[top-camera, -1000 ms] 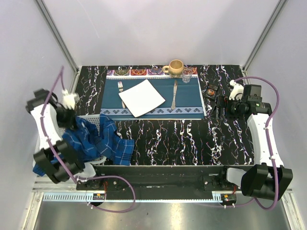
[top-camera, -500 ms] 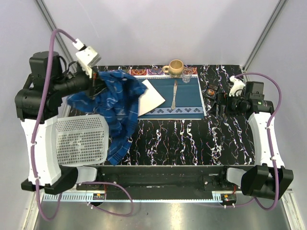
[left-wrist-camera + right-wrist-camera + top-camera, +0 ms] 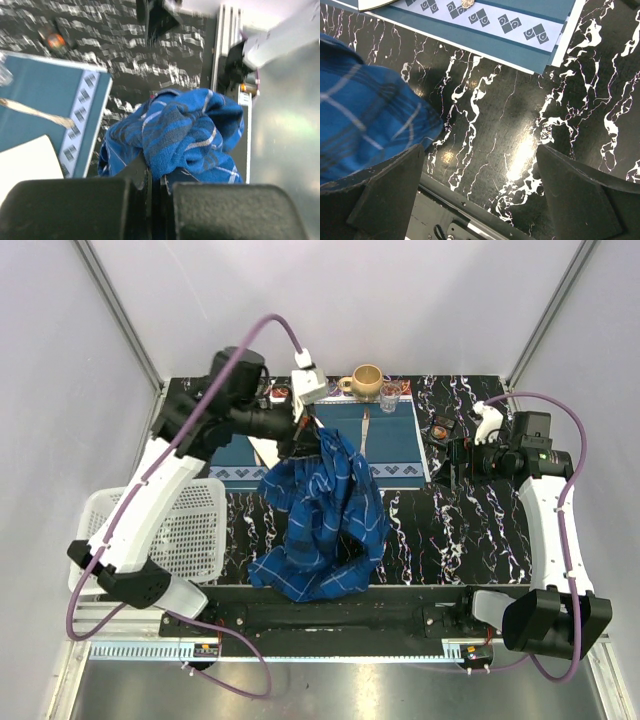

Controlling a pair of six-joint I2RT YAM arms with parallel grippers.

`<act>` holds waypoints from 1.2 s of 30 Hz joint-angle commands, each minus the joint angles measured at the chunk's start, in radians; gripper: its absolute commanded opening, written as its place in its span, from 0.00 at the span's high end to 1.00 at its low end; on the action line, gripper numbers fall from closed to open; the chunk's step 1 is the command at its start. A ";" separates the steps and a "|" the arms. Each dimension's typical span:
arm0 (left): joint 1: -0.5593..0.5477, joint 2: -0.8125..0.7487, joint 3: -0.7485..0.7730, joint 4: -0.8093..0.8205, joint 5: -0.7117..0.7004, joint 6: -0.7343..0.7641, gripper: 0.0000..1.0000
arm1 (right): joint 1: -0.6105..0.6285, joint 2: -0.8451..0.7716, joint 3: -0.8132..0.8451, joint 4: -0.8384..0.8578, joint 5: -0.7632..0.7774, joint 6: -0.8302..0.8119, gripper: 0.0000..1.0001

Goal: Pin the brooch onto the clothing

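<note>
Shirt (image 3: 325,510) now out of basket (image 3: 190,530), pinched in left fingers (image 3: 75,210); right fingers (image 3: 380,200) spread; brooch (image 3: 56,40) blurry.

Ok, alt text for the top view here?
The left fingers, shut, hold a blue plaid shirt up over the middle of a dark marbled table. The right fingers hang open at the right, and a white basket sits at the left.

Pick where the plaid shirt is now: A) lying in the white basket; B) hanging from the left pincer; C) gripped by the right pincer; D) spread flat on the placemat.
B: the shirt dangles from the shut left pincer, outside the basket.
</note>
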 commanded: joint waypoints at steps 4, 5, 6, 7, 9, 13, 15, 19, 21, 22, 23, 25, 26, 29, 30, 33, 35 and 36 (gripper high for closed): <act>0.043 -0.090 -0.369 0.075 0.036 0.237 1.00 | 0.003 -0.020 0.016 -0.070 -0.004 -0.093 0.00; 0.064 -0.097 -0.448 0.061 0.022 0.310 1.00 | 0.003 -0.019 0.011 -0.072 -0.001 -0.105 0.00; 0.090 -0.107 -0.484 0.047 0.021 0.345 1.00 | 0.003 -0.019 0.010 -0.079 0.000 -0.109 0.00; 0.154 -0.108 -0.514 0.000 0.022 0.384 1.00 | 0.001 -0.017 0.006 -0.083 0.004 -0.112 0.00; 0.198 -0.105 -0.590 -0.062 -0.027 0.542 1.00 | 0.003 -0.011 0.003 -0.090 0.002 -0.118 0.00; 0.207 -0.154 -0.789 -0.157 -0.185 0.804 1.00 | 0.003 0.001 -0.013 -0.093 -0.010 -0.122 0.00; 0.195 -0.197 -0.840 -0.145 -0.211 0.815 1.00 | 0.004 0.016 -0.018 -0.093 -0.027 -0.118 0.00; 0.221 -0.154 -0.751 -0.073 -0.187 0.635 1.00 | 0.015 0.055 -0.027 -0.067 -0.065 -0.084 0.00; 0.245 -0.043 -0.528 -0.074 -0.107 0.469 1.00 | 0.017 0.084 -0.011 -0.050 -0.073 -0.060 0.00; 0.253 0.002 -0.348 -0.070 -0.090 0.358 1.00 | 0.017 0.098 0.014 -0.049 -0.079 -0.052 0.00; 0.253 0.090 -0.252 -0.074 -0.066 0.308 1.00 | 0.017 0.111 0.031 -0.050 -0.079 -0.037 0.00; 0.241 0.175 0.036 -0.061 -0.067 0.163 1.00 | 0.017 0.154 0.086 -0.053 -0.078 -0.006 0.00; 0.236 0.265 0.133 -0.050 -0.094 0.113 1.00 | 0.017 0.168 0.104 -0.056 -0.081 0.000 0.00; 0.221 0.391 0.480 -0.009 -0.212 -0.045 1.00 | 0.015 0.216 0.164 -0.075 -0.092 0.026 0.00; 0.222 0.395 0.523 0.051 -0.232 -0.073 1.00 | 0.015 0.216 0.174 -0.076 -0.093 0.029 0.00; 0.209 0.279 0.426 0.196 -0.217 -0.110 1.00 | 0.015 0.216 0.191 -0.081 -0.081 0.032 0.00; 0.183 0.188 0.244 0.217 -0.180 -0.035 1.00 | 0.015 0.213 0.181 -0.080 -0.078 0.029 0.00; 0.140 0.101 0.178 0.187 -0.164 0.020 1.00 | 0.015 0.208 0.177 -0.080 -0.075 0.026 0.00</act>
